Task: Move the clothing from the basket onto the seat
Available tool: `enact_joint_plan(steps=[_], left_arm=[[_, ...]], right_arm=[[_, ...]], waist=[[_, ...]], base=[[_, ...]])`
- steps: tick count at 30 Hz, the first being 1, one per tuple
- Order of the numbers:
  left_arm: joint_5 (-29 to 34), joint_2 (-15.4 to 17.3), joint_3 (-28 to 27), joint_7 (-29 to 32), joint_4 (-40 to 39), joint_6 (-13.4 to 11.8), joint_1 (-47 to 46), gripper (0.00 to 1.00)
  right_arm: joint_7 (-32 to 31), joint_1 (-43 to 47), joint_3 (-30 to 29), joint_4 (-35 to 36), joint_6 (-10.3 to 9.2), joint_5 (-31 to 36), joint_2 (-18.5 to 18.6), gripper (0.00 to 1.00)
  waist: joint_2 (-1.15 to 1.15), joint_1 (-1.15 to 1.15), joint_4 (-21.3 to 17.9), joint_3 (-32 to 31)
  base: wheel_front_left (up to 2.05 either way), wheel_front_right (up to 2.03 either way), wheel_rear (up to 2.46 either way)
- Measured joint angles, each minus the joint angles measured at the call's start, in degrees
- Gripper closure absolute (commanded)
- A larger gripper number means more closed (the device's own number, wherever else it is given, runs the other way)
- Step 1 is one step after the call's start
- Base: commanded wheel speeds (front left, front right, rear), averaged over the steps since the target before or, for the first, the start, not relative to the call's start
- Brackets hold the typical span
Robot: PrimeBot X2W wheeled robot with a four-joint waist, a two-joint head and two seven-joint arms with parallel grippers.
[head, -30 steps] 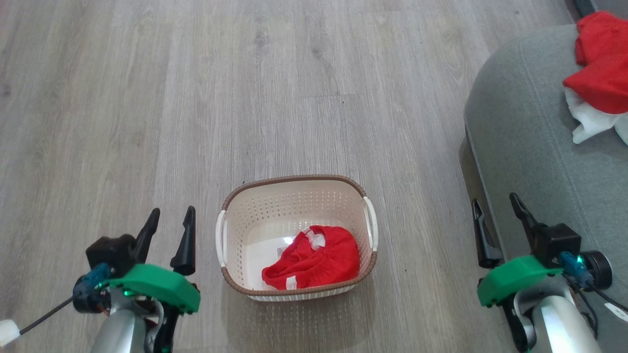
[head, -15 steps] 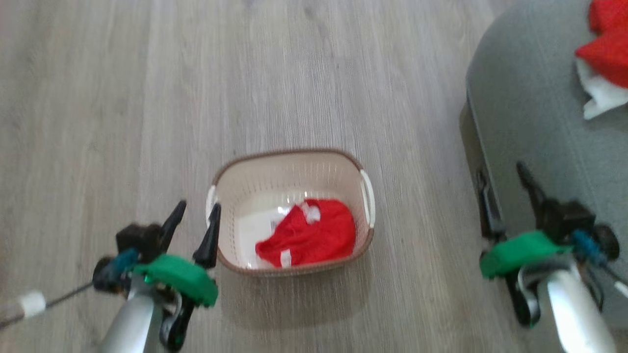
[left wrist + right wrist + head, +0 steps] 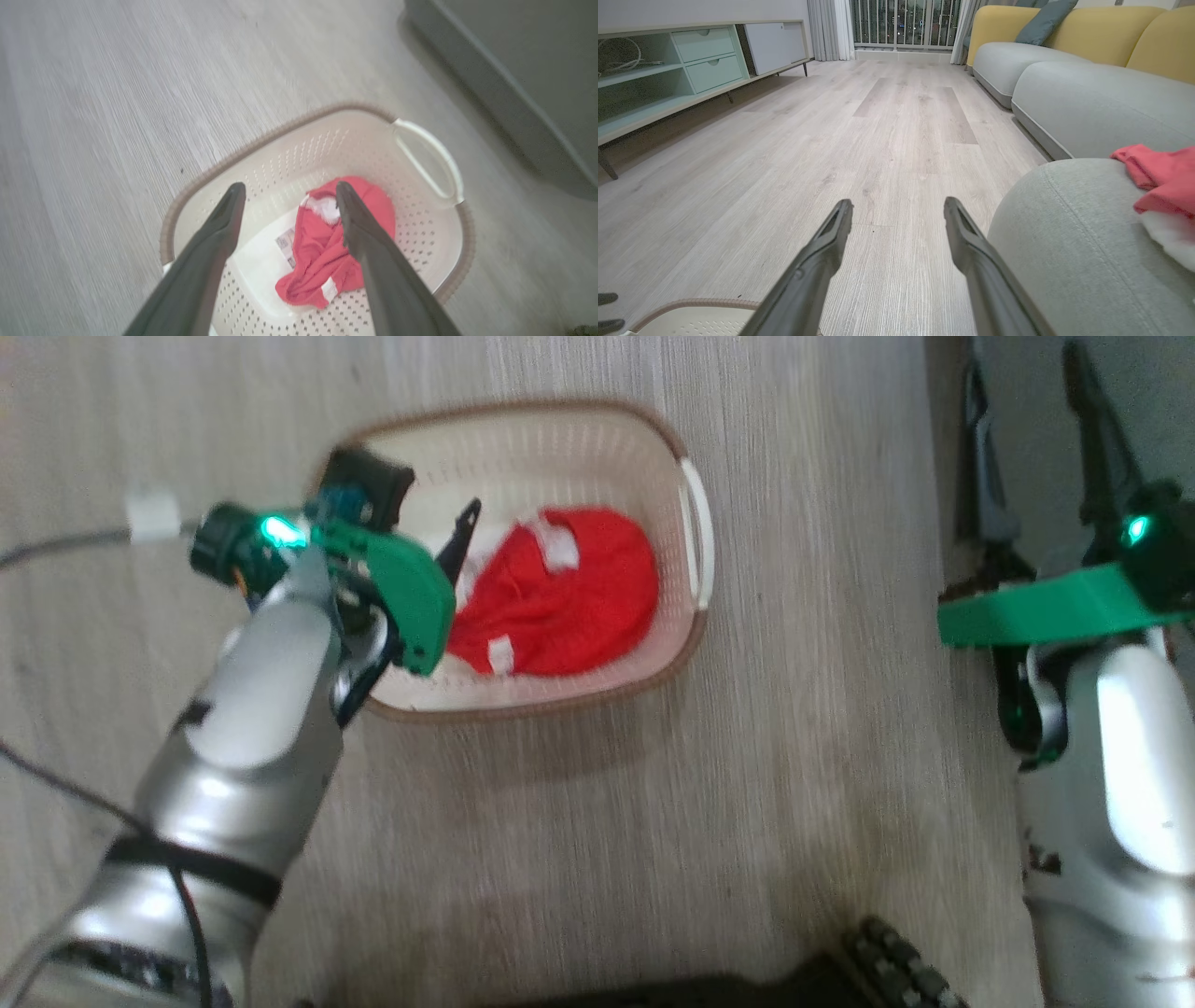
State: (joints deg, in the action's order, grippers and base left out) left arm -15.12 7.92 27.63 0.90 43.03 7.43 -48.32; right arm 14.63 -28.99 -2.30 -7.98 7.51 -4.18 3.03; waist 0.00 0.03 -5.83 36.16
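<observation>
Left wrist view: the left gripper (image 3: 289,186) hangs wide open and empty over the basket (image 3: 243,149). The clothing (image 3: 327,252) lies inside toward 5 o'clock, beside a paper label (image 3: 285,243) too blurred to read. The right gripper (image 3: 899,202), spread and empty, hovers above the floor (image 3: 887,121). At its 3 o'clock the seat (image 3: 1064,233) carries a second red garment (image 3: 1157,177).

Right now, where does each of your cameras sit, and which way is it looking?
Head view: on the head, looking down at floor and basket; left forearm, right forearm show.
Left wrist view: on that wrist, down along the open left gripper at the clothing in the basket.
Right wrist view: on that wrist, level across the floor past the open right gripper, seat at right.
Shared: head and left wrist views both show basket and clothing.
</observation>
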Motion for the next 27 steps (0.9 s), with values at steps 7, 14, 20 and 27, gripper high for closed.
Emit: enact_joint_plan(steps=[7,14,20,27], left_arm=[[-3.0,-0.1,2.6,5.7,8.5,0.0,-8.5,0.00],[-4.6,0.8,4.8,11.4,16.8,0.0,-14.6,0.00],[-4.6,2.1,6.2,12.9,21.3,0.0,-17.8,0.00],[-3.8,2.0,9.2,13.7,26.5,0.0,-18.2,0.00]], right_arm=[[0.0,-4.0,2.9,1.7,0.00,-2.4,0.0,0.00],[0.0,-7.1,5.2,3.5,0.00,-5.5,0.0,0.00],[0.0,-7.1,5.4,4.3,0.00,-6.9,0.0,0.00],[0.0,-4.6,4.3,5.9,0.00,-8.6,0.0,0.00]], waist=[[0.00,-0.01,-2.4,9.5],[0.00,-0.02,-6.6,17.7],[0.00,-0.02,-10.2,22.2],[0.00,-0.03,-12.1,24.2]], base=[[0.00,0.00,0.00],[0.00,0.00,0.00],[0.00,0.00,0.00],[0.00,0.00,0.00]])
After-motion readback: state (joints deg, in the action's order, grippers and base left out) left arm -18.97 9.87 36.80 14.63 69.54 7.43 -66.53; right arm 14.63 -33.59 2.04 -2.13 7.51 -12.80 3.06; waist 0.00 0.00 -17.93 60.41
